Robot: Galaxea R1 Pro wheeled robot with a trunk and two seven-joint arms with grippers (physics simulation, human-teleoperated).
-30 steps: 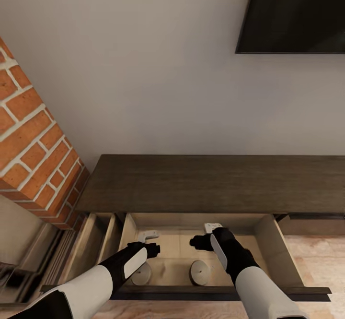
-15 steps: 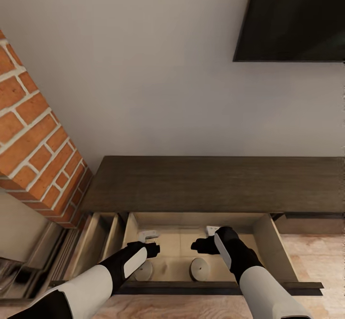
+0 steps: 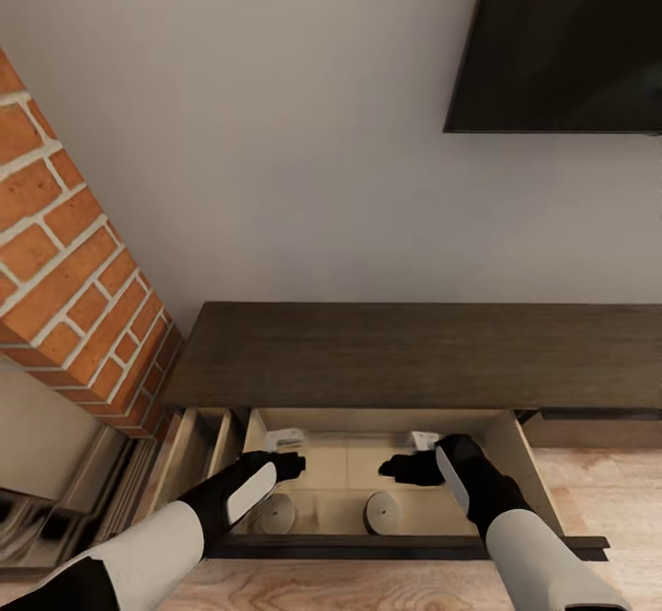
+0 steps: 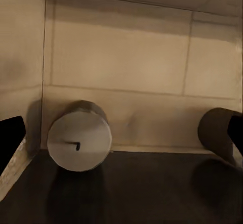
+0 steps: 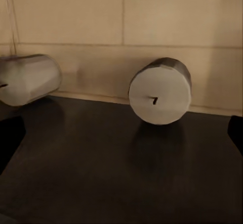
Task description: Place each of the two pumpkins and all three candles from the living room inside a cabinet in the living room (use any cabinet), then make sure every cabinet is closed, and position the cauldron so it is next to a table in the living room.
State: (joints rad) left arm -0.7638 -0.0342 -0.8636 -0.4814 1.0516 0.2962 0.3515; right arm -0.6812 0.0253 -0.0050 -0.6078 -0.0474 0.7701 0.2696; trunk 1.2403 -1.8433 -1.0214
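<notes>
The long dark-brown cabinet (image 3: 414, 354) stands against the wall with a drawer (image 3: 405, 547) pulled out, its inside pale beige. Two squat grey-beige candles stand in the drawer: one candle (image 3: 276, 513) (image 4: 79, 139) under my left gripper (image 3: 291, 464), the other candle (image 3: 382, 512) (image 5: 159, 91) under my right gripper (image 3: 393, 469). Both grippers hover just above the drawer, open and with nothing between the fingers. Black fingertips (image 4: 10, 143) (image 5: 236, 132) show at the edges of both wrist views. Pumpkins, the third candle, the cauldron and the table are out of view.
A brick column (image 3: 64, 271) rises at the left, close to the cabinet's end. A second narrow drawer (image 3: 198, 450) stands open left of the first. A dark screen (image 3: 561, 41) hangs on the wall above. Wood floor (image 3: 598, 492) runs along the right.
The camera has shifted, so the screen sits lower in the picture. The drawer front looks slightly closer to the cabinet body. Both candles stand where they were, and both grippers remain open.
</notes>
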